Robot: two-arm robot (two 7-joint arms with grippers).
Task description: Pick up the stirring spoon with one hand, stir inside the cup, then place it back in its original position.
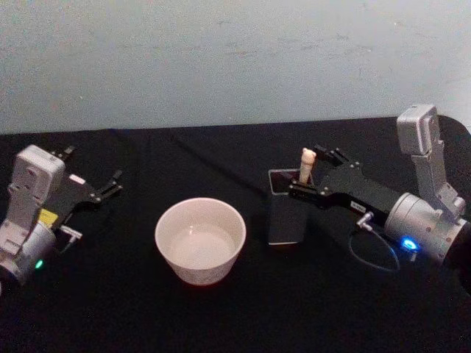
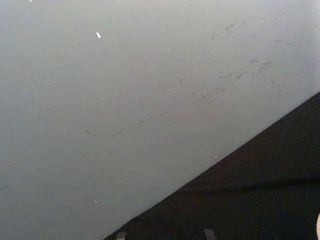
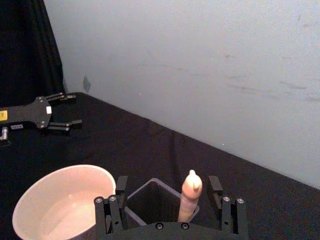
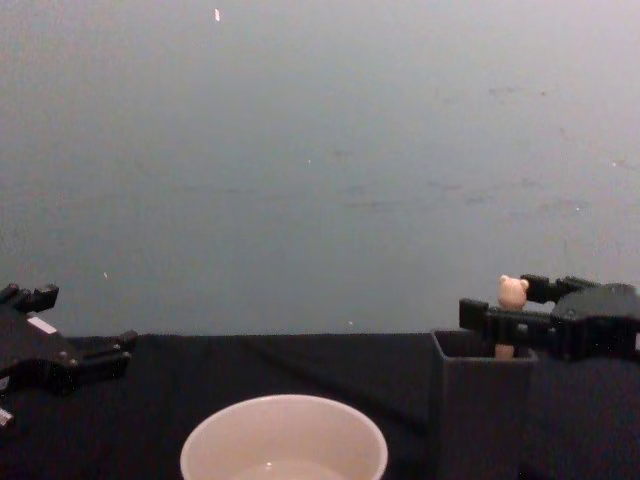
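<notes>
The stirring spoon stands upright in a dark grey square holder, its beige bear-head top poking out above the rim. My right gripper is open, one finger on each side of the handle, with gaps showing on both sides. The spoon's bowl is hidden inside the holder. The cream-white cup sits left of the holder, and its inside looks empty. My left gripper rests open at the far left of the table, well away from the cup.
A black cloth covers the table, and a pale wall stands close behind it. The holder's rim lies just beside my right gripper's near finger.
</notes>
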